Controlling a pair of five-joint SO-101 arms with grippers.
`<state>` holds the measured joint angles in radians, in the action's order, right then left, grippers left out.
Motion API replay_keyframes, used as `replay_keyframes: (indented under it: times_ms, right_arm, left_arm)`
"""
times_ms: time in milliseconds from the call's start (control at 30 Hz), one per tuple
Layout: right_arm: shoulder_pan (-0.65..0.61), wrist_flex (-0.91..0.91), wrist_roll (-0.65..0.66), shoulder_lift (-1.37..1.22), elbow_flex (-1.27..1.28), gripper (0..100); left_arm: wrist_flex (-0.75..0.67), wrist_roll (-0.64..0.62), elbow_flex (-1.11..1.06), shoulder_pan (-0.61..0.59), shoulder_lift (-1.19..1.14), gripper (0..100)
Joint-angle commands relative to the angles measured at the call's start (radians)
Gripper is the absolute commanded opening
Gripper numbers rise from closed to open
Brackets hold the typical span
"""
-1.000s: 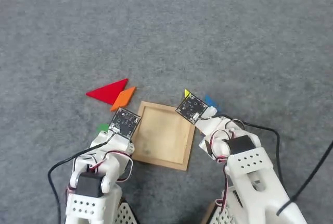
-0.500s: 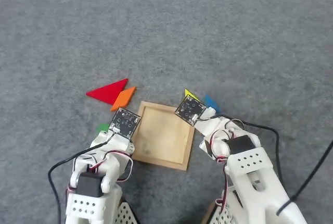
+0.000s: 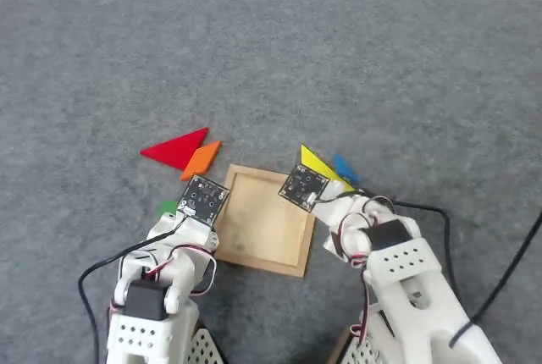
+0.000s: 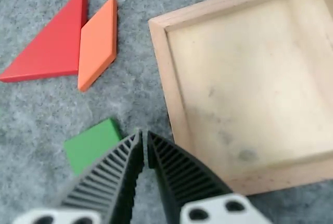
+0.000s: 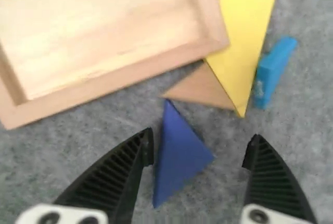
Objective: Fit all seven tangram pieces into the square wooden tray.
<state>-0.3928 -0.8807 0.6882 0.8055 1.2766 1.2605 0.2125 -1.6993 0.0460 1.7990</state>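
The square wooden tray (image 3: 240,251) lies between the two arms with nothing in it. My left gripper (image 4: 141,136) is shut and holds nothing, its tips just over the carpet between a green square (image 4: 92,143) and the tray's rim (image 4: 161,67). A red triangle (image 4: 52,49) and an orange parallelogram (image 4: 98,41) lie side by side beyond it. My right gripper (image 5: 200,148) is open, with a dark blue triangle (image 5: 179,153) between its fingers. Past it are a tan triangle (image 5: 200,88), a yellow triangle (image 5: 247,52) touching the tray's corner, and a light blue piece (image 5: 273,70).
Everything lies on grey carpet (image 3: 339,68), which stretches wide and bare toward the far side. The red triangle (image 3: 176,149) and orange piece (image 3: 201,160) sit off the tray's far left corner; the yellow triangle (image 3: 319,163) sits off its far right corner.
The right arm's wrist has shifted slightly left and nearer the tray, uncovering more of the yellow triangle. The left arm has stayed still.
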Motion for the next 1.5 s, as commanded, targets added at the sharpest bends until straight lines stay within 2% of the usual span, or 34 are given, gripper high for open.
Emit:
replay_keyframes:
  times_ms: [0, 233, 367, 633, 933, 1133, 1300, 1467]
  right_arm:
    - [0.018, -0.007, 0.014, -0.074, -0.051, 27.8]
    - [0.120, 0.053, 0.011, -0.366, -0.203, 27.9]
    - [0.133, 0.070, 0.012, -0.484, -0.270, 27.9]
    - [0.133, 0.068, 0.014, -0.499, -0.284, 27.5]
    - [0.104, 0.044, 0.141, -0.507, -0.288, 27.4]
    - [0.107, 0.039, 0.147, -0.507, -0.288, 27.3]
    - [0.107, 0.038, 0.149, -0.509, -0.288, 22.2]
    - [0.108, 0.024, 0.149, -0.521, -0.298, 24.1]
  left_arm:
    - [0.006, 0.005, 0.016, 0.005, 0.021, 1]
    - [0.006, 0.005, 0.016, 0.005, 0.021, 1]
    - [0.006, 0.005, 0.016, 0.005, 0.021, 1]
    - [0.006, 0.005, 0.016, 0.005, 0.021, 1]
    - [0.006, 0.005, 0.016, 0.005, 0.021, 1]
    - [0.006, 0.005, 0.016, 0.005, 0.021, 1]
    - [0.006, 0.005, 0.016, 0.005, 0.021, 1]
    - [0.006, 0.005, 0.016, 0.005, 0.021, 1]
